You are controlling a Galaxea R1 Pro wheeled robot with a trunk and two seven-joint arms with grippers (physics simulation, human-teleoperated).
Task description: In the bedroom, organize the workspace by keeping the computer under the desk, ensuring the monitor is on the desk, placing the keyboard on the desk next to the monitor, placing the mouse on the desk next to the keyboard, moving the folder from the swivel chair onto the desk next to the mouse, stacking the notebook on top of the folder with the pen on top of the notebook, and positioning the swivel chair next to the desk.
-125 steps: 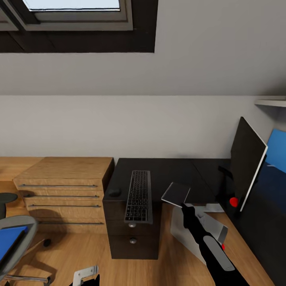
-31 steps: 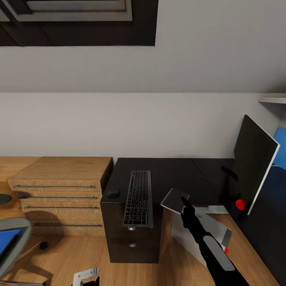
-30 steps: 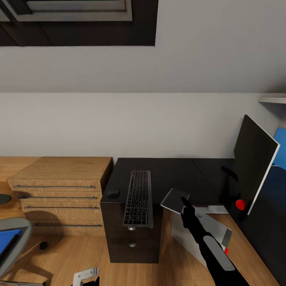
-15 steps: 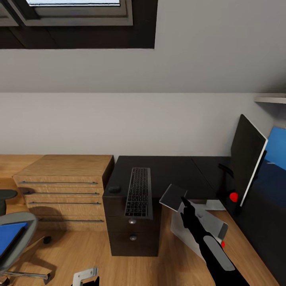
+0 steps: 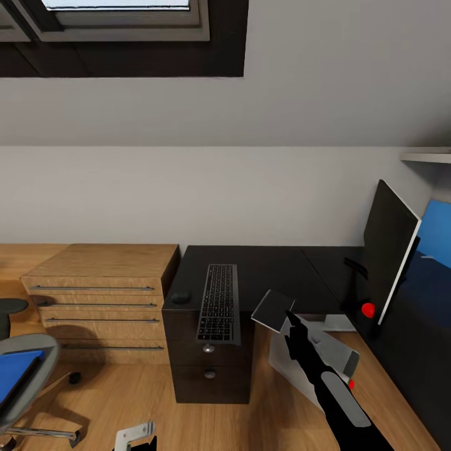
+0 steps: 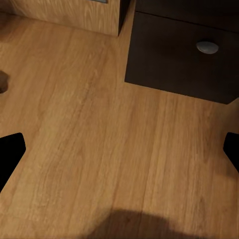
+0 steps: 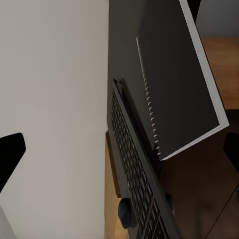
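Note:
On the dark desk [image 5: 275, 266] a grey keyboard [image 5: 218, 304] lies with its near end over the front edge, and a dark mouse [image 5: 181, 298] sits left of it. The black monitor [image 5: 388, 250] stands at the right. A dark spiral notebook [image 5: 274, 310] juts past the desk's edge; in the right wrist view the notebook [image 7: 174, 84] lies ahead of the fingers, beside the keyboard [image 7: 137, 169]. My right gripper [image 5: 289, 317] is at its near corner, open. The white computer [image 5: 313, 363] stands on the floor. The swivel chair [image 5: 31, 376] carries the blue folder [image 5: 14, 376]. My left gripper [image 5: 134, 433] hangs open over the floor [image 6: 99, 139].
A wooden chest of drawers [image 5: 100, 294] stands left of the desk. The desk's own drawer unit [image 5: 210, 369] is below the keyboard, and its knob [image 6: 207, 47] shows in the left wrist view. A small red object [image 5: 368, 309] sits by the monitor's foot. A shelf [image 5: 429, 155] is on the right wall.
The head view has hardly shifted since a second ago. Keyboard, mouse, notebook and both arms stand as before.

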